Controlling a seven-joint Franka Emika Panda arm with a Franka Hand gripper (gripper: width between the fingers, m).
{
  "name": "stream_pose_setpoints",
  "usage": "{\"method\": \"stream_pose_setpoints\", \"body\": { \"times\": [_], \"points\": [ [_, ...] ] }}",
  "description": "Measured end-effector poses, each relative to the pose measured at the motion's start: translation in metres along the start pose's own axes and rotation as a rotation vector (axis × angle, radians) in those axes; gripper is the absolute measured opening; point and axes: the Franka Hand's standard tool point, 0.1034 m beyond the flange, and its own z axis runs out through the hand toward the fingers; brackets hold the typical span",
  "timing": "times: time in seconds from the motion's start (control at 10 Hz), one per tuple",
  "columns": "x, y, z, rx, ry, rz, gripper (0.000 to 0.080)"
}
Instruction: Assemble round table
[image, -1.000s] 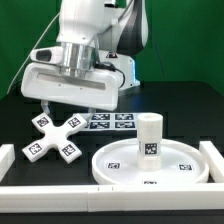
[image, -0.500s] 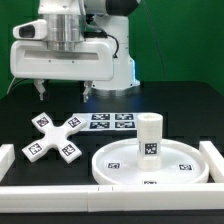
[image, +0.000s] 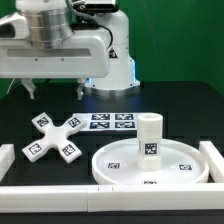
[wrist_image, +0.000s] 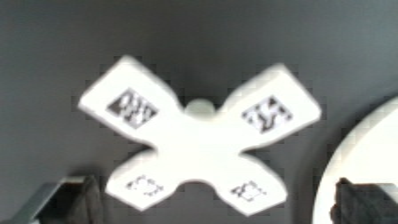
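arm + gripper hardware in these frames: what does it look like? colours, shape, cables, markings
The arm is glossy white with rounded links and a dark section near the top. A silver-grey cylindrical collar joins it to the gripper, which has a wide, boxy white housing. Its two fingers are narrow and light grey with dark pads. A warning sticker shows on the arm's white base, and a black cable loops over the top of the gripper housing.

The black table (image: 190, 110) carries four white things. A cross-shaped foot (image: 56, 137) lies flat toward the exterior view's left. The marker board (image: 112, 122) lies just beyond it, to the right. Nearer and further right sits the round disc (image: 125, 152), close to the foot but apart from it. A low border wall (image: 100, 193) runs along the near edge, with short arms at both ends.
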Motion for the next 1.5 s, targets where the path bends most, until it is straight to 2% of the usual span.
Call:
{"method": "stream_pose_setpoints", "body": {
  "times": [0.1, 0.2, 0.4, 0.5, 0.7, 0.8, 0.9, 1.3, 1.5],
  "points": [
    [-0.007, -0.004, 0.003, 0.014, -0.079, -0.002, 0.0649],
    [-0.007, -0.005, 0.003, 0.019, -0.126, -0.004, 0.0649],
    [-0.005, -0.005, 0.005, 0.021, -0.153, -0.005, 0.0649],
    [-0.002, -0.004, 0.007, 0.035, -0.183, 0.011, 0.0649],
    [0.015, 0.006, 0.011, 0.026, -0.195, 0.020, 0.0649],
    [0.018, 0.012, 0.018, 0.020, -0.203, 0.023, 0.0649],
    [0.019, 0.013, 0.023, 0.015, -0.204, 0.025, 0.0649],
    [0.018, 0.012, 0.027, 0.018, -0.210, 0.029, 0.0649],
    [0.016, 0.009, 0.046, 0.034, -0.259, 0.049, 0.0649]
  ]
}}
